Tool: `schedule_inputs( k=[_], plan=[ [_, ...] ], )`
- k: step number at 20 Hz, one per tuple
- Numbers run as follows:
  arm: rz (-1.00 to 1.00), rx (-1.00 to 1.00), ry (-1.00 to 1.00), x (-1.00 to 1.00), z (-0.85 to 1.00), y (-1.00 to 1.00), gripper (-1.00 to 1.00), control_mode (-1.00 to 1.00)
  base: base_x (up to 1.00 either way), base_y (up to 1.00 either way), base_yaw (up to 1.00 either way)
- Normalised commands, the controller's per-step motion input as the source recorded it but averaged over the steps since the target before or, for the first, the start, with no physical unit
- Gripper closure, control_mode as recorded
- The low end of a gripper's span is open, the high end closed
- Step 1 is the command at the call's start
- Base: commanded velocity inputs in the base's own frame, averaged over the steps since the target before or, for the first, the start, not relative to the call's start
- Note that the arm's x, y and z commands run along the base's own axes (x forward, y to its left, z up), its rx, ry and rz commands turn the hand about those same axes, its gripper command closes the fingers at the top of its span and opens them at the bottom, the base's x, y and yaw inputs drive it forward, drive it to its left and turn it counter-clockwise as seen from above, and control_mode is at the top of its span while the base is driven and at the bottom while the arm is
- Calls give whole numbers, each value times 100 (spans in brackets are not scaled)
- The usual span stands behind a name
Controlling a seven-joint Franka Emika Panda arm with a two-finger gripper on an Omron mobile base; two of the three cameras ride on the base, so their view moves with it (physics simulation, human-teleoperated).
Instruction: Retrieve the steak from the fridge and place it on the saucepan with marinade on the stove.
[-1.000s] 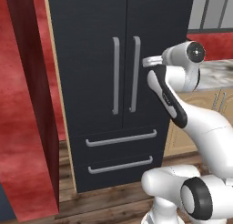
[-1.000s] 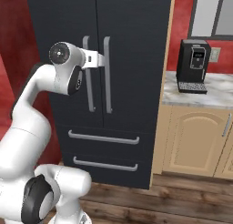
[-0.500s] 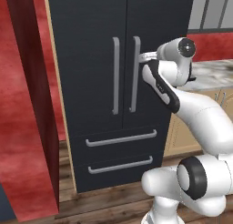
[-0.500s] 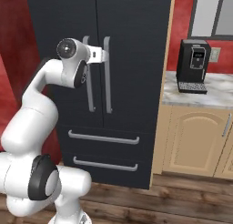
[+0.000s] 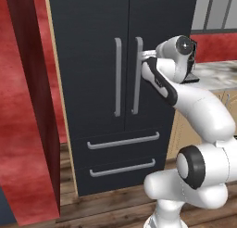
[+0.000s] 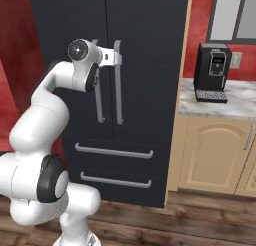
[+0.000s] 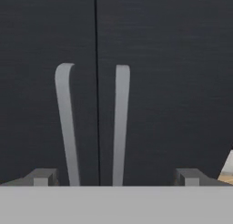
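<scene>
The charcoal-black fridge (image 5: pixel 92 37) (image 6: pixel 150 40) stands with both doors and both lower drawers closed. My gripper (image 5: pixel 147 54) (image 6: pixel 116 55) hovers close in front of the upper end of the right door's grey bar handle (image 5: pixel 137 76) (image 6: pixel 118 85). In the hand view my gripper (image 7: pixel 116 177) is open, its fingertips (image 7: pixel 43 176) wide apart, with the left handle (image 7: pixel 66 123) and the right handle (image 7: pixel 120 123) both rising between them. Nothing is held. The steak is hidden behind the doors; the saucepan, marinade and stove are out of view.
A black coffee machine (image 6: pixel 212 72) sits on a marble counter (image 6: pixel 220 102) over beige cabinets (image 6: pixel 215 155), right of the fridge. A dark red panel (image 5: pixel 32 97) flanks the fridge's left side. Two drawer handles (image 5: pixel 122 141) (image 5: pixel 122 167) lie below the doors.
The arm has stretched forward toward the fridge, carrying the gripper from a little way off up to the top of the door handles. The doors have not moved.
</scene>
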Motion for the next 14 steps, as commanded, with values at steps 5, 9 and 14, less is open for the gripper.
schedule_inputs(
  k=[5,9,14],
  plan=[
    [0,0,0,26,0,-1,-100,-100,0,0,0],
    [0,0,0,22,0,0,-100,-100,0,0,0],
    [0,0,0,14,0,-3,-100,-100,0,0,0]
  ],
)
